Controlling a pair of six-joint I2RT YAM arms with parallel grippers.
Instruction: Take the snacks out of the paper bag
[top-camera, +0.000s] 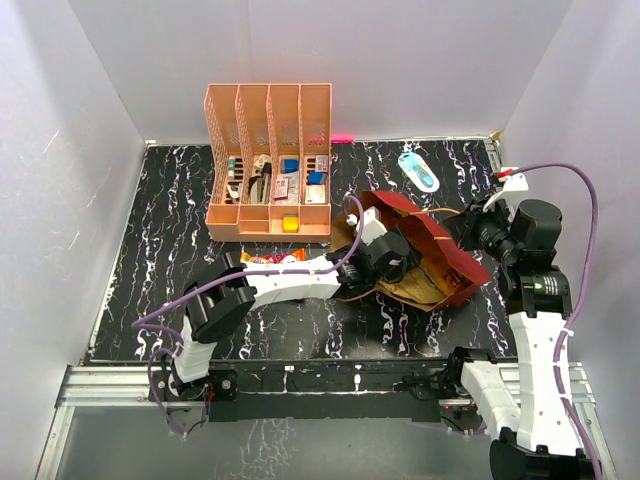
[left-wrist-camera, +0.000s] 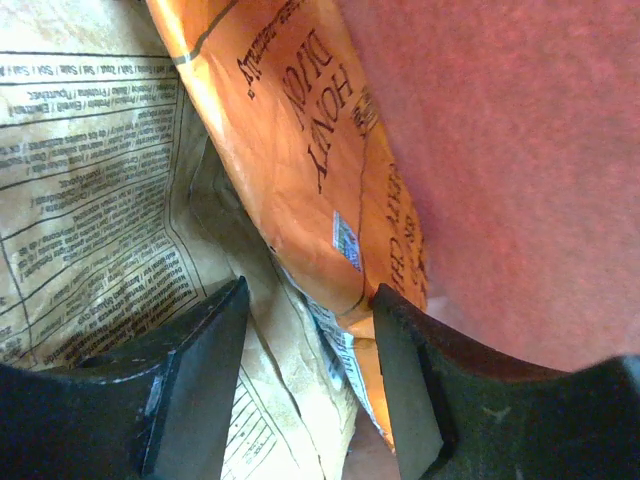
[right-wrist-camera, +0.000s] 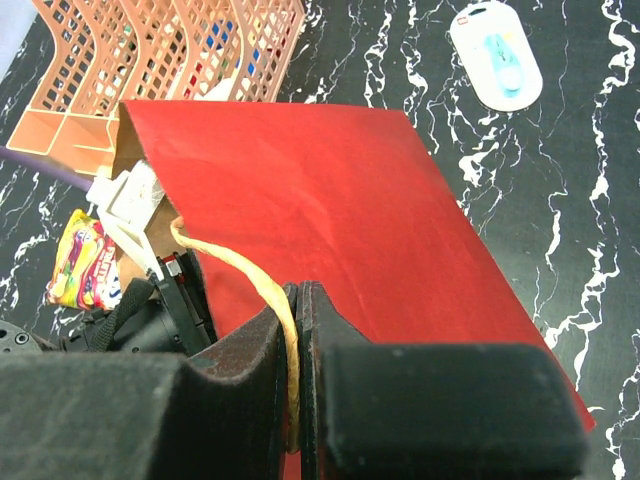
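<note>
The dark red paper bag (top-camera: 452, 262) lies on its side mid-table, mouth to the left. My left gripper (top-camera: 392, 262) is inside the mouth, jaws open (left-wrist-camera: 310, 295). Between its fingers are the lower edges of a flat orange packet (left-wrist-camera: 300, 150) and a beige newsprint-patterned wrapper, with the bag's red wall (left-wrist-camera: 520, 150) on the right. My right gripper (right-wrist-camera: 300, 290) is shut on the bag's thin loop handle (right-wrist-camera: 255, 280), above the bag's red side (right-wrist-camera: 330, 200). An orange-red candy bag (top-camera: 272, 258) lies on the table left of the bag and also shows in the right wrist view (right-wrist-camera: 80, 262).
A peach slotted organiser (top-camera: 268, 165) with small items stands at the back left. A light-blue-and-white oval packet (top-camera: 418, 170) lies at the back right. White walls enclose the black marbled table (top-camera: 170, 270).
</note>
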